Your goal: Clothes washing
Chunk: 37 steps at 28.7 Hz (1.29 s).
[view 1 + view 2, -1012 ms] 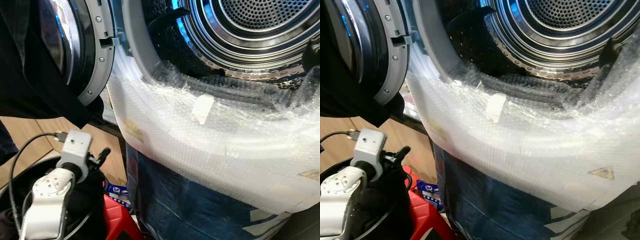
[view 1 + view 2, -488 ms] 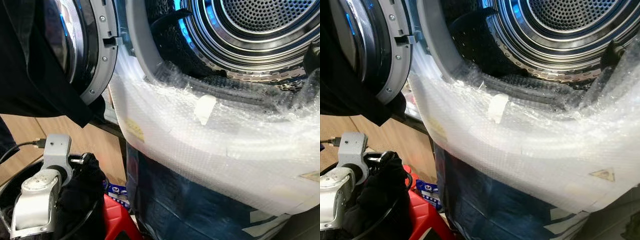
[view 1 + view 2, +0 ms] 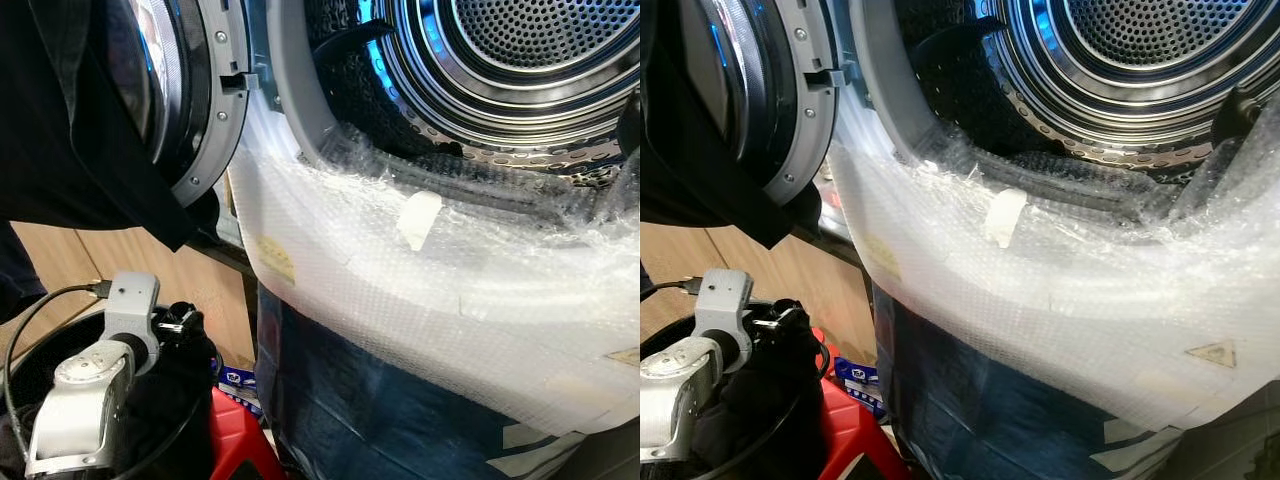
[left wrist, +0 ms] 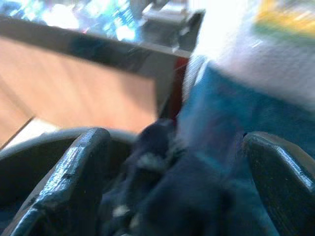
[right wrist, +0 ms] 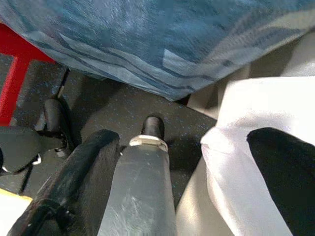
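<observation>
While washer door [image 3: 190,110] hangs open | L pincer [image 4: 177,196] spread around dark clothes [image 3: 175,375], lowered since prior | R pincer [image 5: 197,177] spread, idle

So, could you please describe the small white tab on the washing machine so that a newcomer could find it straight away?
Start at the washing machine's open drum and drop to the bubble wrap draped over the lower front of the opening. The white tab sits just below the dark door seal, slightly tilted. It is smooth and opaque white, while the wrap around it is translucent and bubbled.
</observation>
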### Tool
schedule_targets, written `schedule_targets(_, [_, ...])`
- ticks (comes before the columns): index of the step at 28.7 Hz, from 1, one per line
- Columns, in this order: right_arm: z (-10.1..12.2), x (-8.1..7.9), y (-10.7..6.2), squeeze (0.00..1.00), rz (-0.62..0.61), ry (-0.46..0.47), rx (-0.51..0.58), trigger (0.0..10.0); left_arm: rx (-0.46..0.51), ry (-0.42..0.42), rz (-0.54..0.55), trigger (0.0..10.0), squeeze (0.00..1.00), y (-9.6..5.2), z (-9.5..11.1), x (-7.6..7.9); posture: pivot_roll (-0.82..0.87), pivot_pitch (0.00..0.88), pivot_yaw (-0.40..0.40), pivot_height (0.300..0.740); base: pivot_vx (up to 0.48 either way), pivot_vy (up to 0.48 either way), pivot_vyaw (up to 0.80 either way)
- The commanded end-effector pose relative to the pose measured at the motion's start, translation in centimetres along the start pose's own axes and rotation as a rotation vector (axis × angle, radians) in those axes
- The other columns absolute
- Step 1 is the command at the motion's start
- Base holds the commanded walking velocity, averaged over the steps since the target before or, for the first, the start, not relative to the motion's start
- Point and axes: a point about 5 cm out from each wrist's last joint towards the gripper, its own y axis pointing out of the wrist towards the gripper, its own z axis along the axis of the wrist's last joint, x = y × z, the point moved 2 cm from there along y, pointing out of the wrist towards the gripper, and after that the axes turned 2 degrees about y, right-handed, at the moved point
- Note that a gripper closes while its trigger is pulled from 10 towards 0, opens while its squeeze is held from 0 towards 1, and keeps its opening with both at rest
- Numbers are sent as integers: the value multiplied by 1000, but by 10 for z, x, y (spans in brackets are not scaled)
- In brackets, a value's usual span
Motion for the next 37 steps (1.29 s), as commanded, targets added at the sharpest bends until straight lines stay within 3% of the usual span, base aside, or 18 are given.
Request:
schedule_targets(1, [-1,0,0,0,-3,4,-5,10000,5,17,-26,10000,1000,0,3,4,225,0,-15,740,0,0,0])
schedule_targets(3, [-1,-2,0,0,1,6,-5,10000,-70,36,11,10000,1000,1,-10,-1,213,0,-10,740,0,0,0])
schedule_targets(6, [-1,-3,0,0,4,14,-4,10000,-85,92,44,10000,1000,-1,-13,-3,206,0,-10,740,0,0,0])
schedule_targets(8, [-1,-3,0,0,3,7,-5,10000,-84,84,45,10000,1000,-1,-12,-1,207,0,-10,740,0,0,0])
schedule_targets(9, [-1,-4,0,0,3,5,-5,10000,-87,80,48,10000,0,-1,-11,-1,209,0,-10,740,0,0,0])
schedule_targets(18, [12,-6,0,0,7,-10,20,10000,-114,75,13,10000,0,3,-17,9,203,0,-15,740,0,0,0])
schedule_targets(23, [17,-9,0,0,12,-30,29,10000,-150,19,-7,10000,0,2,-18,20,221,0,-20,740,0,0,0])
schedule_targets(30, [17,-13,0,0,19,-33,29,10000,-151,-2,122,10000,0,3,-19,0,227,0,-27,740,0,0,0])
schedule_targets(37, [16,-12,0,0,17,-33,25,10000,-120,-84,237,10000,0,-3,-12,-18,231,0,-32,740,0,0,0])
